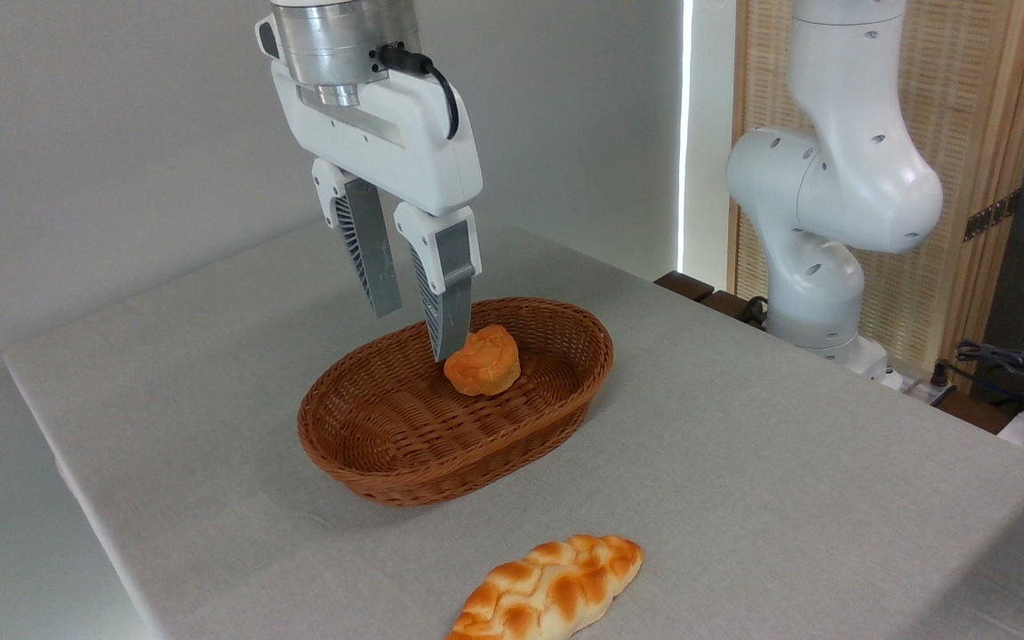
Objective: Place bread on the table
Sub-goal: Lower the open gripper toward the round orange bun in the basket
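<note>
The counter (788, 462) carries the wicker basket (370, 444), and the bread (483, 360) lies inside it. The gripper (414, 324) hangs above with a wide gap, holding nothing. The fingers could push the bun aside or catch the rim.

A brown oval wicker basket (405, 462) sits near the middle of the scene, its woven wall rising to a thick rolled rim. In front of it, close to the bottom edge, lies a long braided loaf (548, 588) with pale and golden-brown patches (its lower end is cut off by the frame); it lies apart from the basket. Behind, a plain grey wall (121, 133) fills the left, with a thin bright strip of light (686, 133) beside it. To the right stands a folding screen of pale woven slats (983, 133). At the far right edge lies a tangle of what may be cables (1001, 360), too small to tell.
</note>
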`<control>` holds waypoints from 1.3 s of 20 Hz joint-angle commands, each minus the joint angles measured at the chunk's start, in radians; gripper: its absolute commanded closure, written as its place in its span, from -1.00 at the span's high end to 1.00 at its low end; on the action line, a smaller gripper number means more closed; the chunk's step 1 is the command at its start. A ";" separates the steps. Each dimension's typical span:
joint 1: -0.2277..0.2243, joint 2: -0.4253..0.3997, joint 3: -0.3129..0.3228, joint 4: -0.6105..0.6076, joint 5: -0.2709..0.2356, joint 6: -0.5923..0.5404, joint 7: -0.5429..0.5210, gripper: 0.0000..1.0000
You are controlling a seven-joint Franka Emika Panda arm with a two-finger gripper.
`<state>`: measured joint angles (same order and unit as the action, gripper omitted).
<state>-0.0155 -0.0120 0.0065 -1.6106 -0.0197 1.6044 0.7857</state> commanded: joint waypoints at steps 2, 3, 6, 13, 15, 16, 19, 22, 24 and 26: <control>-0.001 0.004 0.006 0.012 -0.009 -0.024 0.017 1.00; -0.003 0.006 0.004 0.014 -0.009 -0.023 0.015 1.00; -0.003 0.003 0.006 0.012 -0.008 -0.024 0.017 1.00; -0.004 -0.026 0.004 -0.034 -0.006 -0.023 0.007 1.00; -0.012 -0.089 0.003 -0.128 -0.014 -0.001 0.009 1.00; -0.018 -0.135 0.000 -0.197 -0.016 0.023 0.009 1.00; -0.058 -0.297 0.001 -0.441 -0.016 0.153 0.014 1.00; -0.104 -0.338 0.001 -0.531 -0.016 0.178 0.014 1.00; -0.156 -0.327 0.003 -0.555 -0.016 0.184 0.015 1.00; -0.191 -0.324 0.001 -0.603 -0.016 0.233 0.017 1.00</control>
<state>-0.1473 -0.3346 -0.0037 -2.1432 -0.0201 1.7668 0.7856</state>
